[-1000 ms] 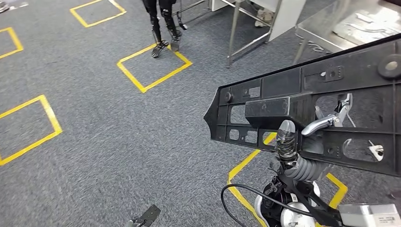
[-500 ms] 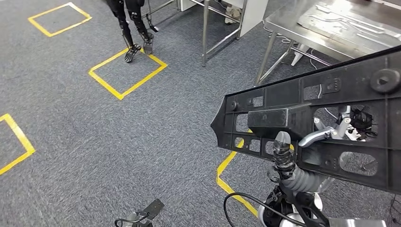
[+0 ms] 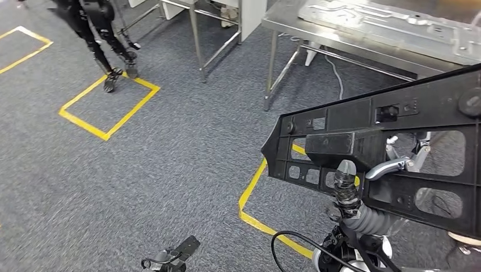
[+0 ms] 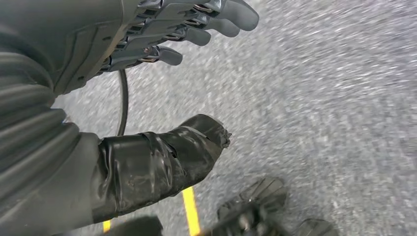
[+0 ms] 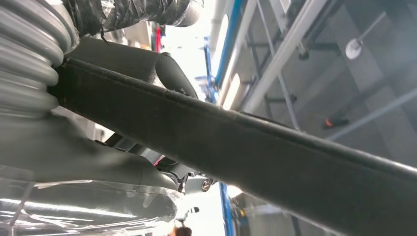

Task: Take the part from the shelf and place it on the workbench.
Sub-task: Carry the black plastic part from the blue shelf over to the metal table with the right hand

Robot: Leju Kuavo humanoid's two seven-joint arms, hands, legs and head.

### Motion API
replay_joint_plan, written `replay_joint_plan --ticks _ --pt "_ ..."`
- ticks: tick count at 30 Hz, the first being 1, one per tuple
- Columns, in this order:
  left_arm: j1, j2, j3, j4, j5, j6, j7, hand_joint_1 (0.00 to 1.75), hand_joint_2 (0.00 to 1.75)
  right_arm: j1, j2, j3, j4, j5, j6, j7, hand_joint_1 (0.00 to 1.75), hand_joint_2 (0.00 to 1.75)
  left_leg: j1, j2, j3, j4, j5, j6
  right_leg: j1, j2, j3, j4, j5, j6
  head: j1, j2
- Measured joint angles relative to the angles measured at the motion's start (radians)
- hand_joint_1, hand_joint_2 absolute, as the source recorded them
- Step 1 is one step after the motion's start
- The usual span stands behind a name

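A long black plastic part [image 3: 391, 141] with many cut-outs is gripped by my right hand [image 3: 354, 198] and carried level at the right of the head view, above the carpet. In the right wrist view the part's edge [image 5: 246, 142] runs across the picture, with my right hand [image 5: 29, 59] clamped around it. The steel workbench [image 3: 283, 22] stands ahead at the upper right, beyond the part's far edge. My left hand [image 4: 147, 44] hangs over the grey carpet with its fingers apart from the thumb and nothing in it.
A pressed metal sheet [image 3: 385, 22] lies on the workbench, whose legs [image 3: 271, 73] stand on the carpet. Another robot's dark legs [image 3: 96, 34] stand at the upper left by a yellow taped square [image 3: 108, 107]. More yellow tape [image 3: 249, 198] runs under the part.
The camera has turned: the floor squares and the other robot's legs have slid left in the picture and the workbench has come further into view. The part stays in my right hand.
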State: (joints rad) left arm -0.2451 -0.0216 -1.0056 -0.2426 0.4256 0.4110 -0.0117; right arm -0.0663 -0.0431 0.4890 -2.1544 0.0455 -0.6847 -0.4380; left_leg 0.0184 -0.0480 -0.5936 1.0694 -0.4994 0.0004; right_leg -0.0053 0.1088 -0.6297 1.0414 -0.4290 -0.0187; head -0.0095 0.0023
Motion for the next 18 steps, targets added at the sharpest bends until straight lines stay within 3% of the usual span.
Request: replay_joint_plan --ticks 2,3,4,6,8,10,11,12,14,16,18 --pt "-0.005 0.001 -0.002 0.000 -0.006 -0.007 -0.005 0.00 1.75 0.004 0.002 -0.001 -0.004 0.009 0.000 0.005 1.75 1.75 -0.002 -0.015 0.017 -0.036 -0.001 0.006 -0.003 0.021 -0.008 0.001 0.003 0.012 0.000 0.000" --pt "-0.007 0.000 -0.003 0.000 -0.010 -0.011 -0.007 0.00 1.75 0.007 0.003 -0.002 -0.007 0.012 0.000 0.008 1.75 1.75 -0.003 -0.007 0.020 -0.042 0.001 0.009 -0.006 0.031 -0.010 -0.001 0.006 0.020 -0.001 0.000" --pt "-0.010 0.000 -0.004 0.000 -0.012 -0.017 -0.008 0.00 1.75 0.012 0.003 -0.003 -0.009 0.016 0.000 0.011 1.75 1.75 -0.002 0.004 0.023 -0.047 0.005 0.015 -0.006 0.027 -0.012 0.000 0.006 0.026 -0.001 0.000" --pt "-0.016 -0.002 -0.004 0.000 -0.019 -0.027 -0.009 0.00 1.75 0.018 0.003 -0.006 -0.016 0.024 0.000 0.013 1.75 1.75 0.002 0.026 0.032 -0.059 0.011 0.027 -0.003 -0.023 -0.030 0.036 -0.016 0.036 0.004 0.000" --pt "-0.016 -0.003 -0.005 0.000 -0.026 -0.034 -0.007 0.00 1.75 0.023 0.003 -0.008 -0.021 0.037 0.000 0.015 1.75 1.75 0.001 0.051 0.037 -0.065 0.011 0.035 -0.004 -0.084 -0.083 0.142 -0.070 0.044 0.009 0.000" --pt "-0.010 -0.003 -0.005 0.000 -0.030 -0.035 -0.007 0.00 1.75 0.033 0.003 -0.008 -0.025 0.051 0.000 0.020 1.75 1.75 0.000 0.079 0.040 -0.064 0.007 0.036 -0.011 -0.099 -0.136 0.243 -0.102 0.051 0.010 0.000" --pt "-0.008 -0.003 -0.005 0.000 -0.031 -0.035 -0.008 0.00 1.75 0.039 0.003 -0.009 -0.029 0.058 0.000 0.024 1.75 1.75 0.000 0.094 0.042 -0.063 0.004 0.035 -0.014 -0.104 -0.139 0.248 -0.092 0.054 0.009 0.000" --pt "-0.009 -0.004 -0.005 0.000 -0.032 -0.035 -0.009 0.00 1.75 0.044 0.003 -0.009 -0.032 0.063 0.000 0.029 1.75 1.75 0.001 0.106 0.044 -0.063 0.000 0.032 -0.017 -0.110 -0.123 0.216 -0.066 0.057 0.010 0.000" --pt "-0.013 -0.006 -0.005 0.000 -0.027 -0.035 -0.011 0.00 1.75 0.046 0.003 -0.009 -0.039 0.067 0.000 0.036 1.75 1.75 -0.001 0.129 0.053 -0.059 -0.010 0.022 -0.015 -0.151 -0.055 0.086 -0.009 0.057 0.010 0.000" --pt "-0.016 -0.008 -0.005 0.000 -0.014 -0.035 -0.011 0.00 1.75 0.046 0.003 -0.009 -0.044 0.069 0.000 0.040 1.75 1.75 -0.006 0.146 0.060 -0.057 -0.020 0.009 -0.007 -0.180 -0.014 0.008 0.007 0.047 0.010 0.000" --pt "-0.018 -0.008 -0.005 0.000 -0.005 -0.036 -0.010 0.00 1.75 0.047 0.003 -0.009 -0.047 0.069 0.000 0.042 1.75 1.75 -0.010 0.166 0.067 -0.060 -0.025 -0.001 -0.004 -0.165 -0.013 0.004 0.003 0.034 0.009 0.000"
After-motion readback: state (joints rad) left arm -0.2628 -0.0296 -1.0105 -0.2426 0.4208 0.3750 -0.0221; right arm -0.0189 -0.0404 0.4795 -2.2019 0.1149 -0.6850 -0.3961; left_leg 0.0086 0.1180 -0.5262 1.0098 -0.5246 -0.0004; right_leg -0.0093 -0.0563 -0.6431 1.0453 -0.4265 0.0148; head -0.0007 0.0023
